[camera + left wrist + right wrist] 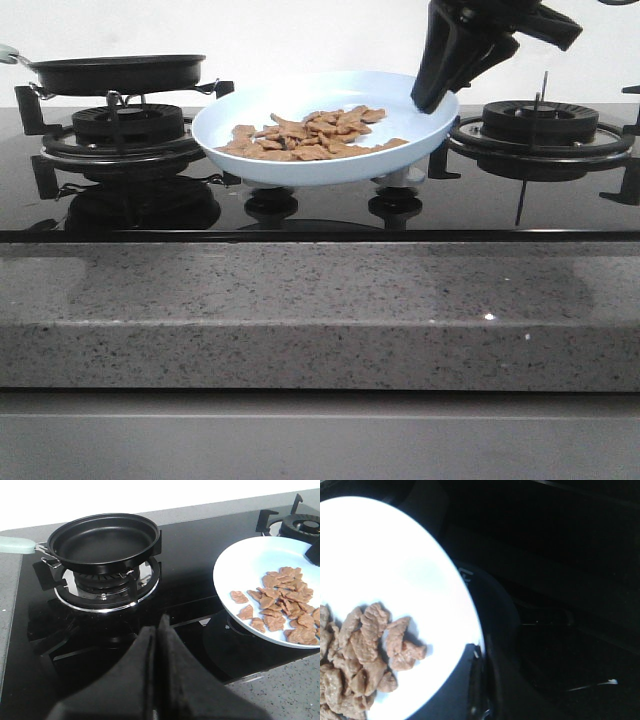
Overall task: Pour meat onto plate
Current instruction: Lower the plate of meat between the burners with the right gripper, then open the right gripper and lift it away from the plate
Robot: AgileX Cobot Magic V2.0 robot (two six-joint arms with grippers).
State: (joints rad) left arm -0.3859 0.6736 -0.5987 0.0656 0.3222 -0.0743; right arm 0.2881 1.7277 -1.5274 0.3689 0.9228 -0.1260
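Note:
The pale-blue plate hangs over the middle of the black hob, tilted with its right side higher. A heap of orange-brown meat lies in its lower front half. My right gripper is shut on the plate's right rim, and in the right wrist view that gripper pinches the edge of the plate beside the meat. In its own view my left gripper is shut on nothing, hovering near the hob's front, with the plate and meat off to one side.
An empty black frying pan with a pale handle sits on the left burner. A bare burner with its grate stands at the right. Two knobs lie under the plate. A speckled stone counter edge runs along the front.

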